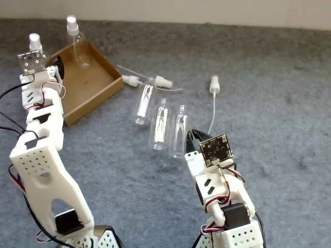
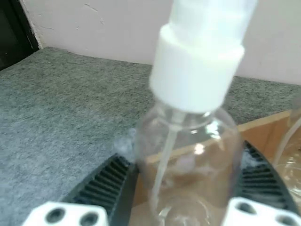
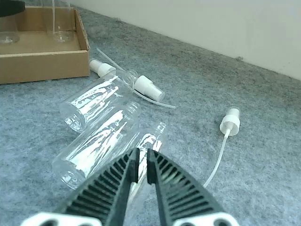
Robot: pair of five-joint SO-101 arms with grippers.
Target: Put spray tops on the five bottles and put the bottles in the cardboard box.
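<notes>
My left gripper [image 2: 183, 193] is open around a clear bottle [image 2: 188, 150] with a white spray top [image 1: 35, 40], upright at the left corner of the cardboard box [image 1: 95, 90]. A second capped bottle [image 1: 75, 39] stands in the box. Three uncapped clear bottles [image 1: 143, 103] [image 1: 159, 125] [image 1: 179, 133] lie side by side on the carpet. Loose spray tops lie beyond them [image 1: 132, 80] [image 1: 163, 81], and one with a long tube [image 1: 214, 85] lies to the right. My right gripper [image 3: 142, 165] is shut and empty just above the nearest lying bottle [image 3: 149, 140].
The grey carpet [image 1: 274, 103] is bare to the right of the tubed spray top [image 3: 230, 120]. A pale wall [image 3: 211, 28] runs along the far edge. The box wall [image 3: 42, 66] stands left of the lying bottles [image 3: 101, 101].
</notes>
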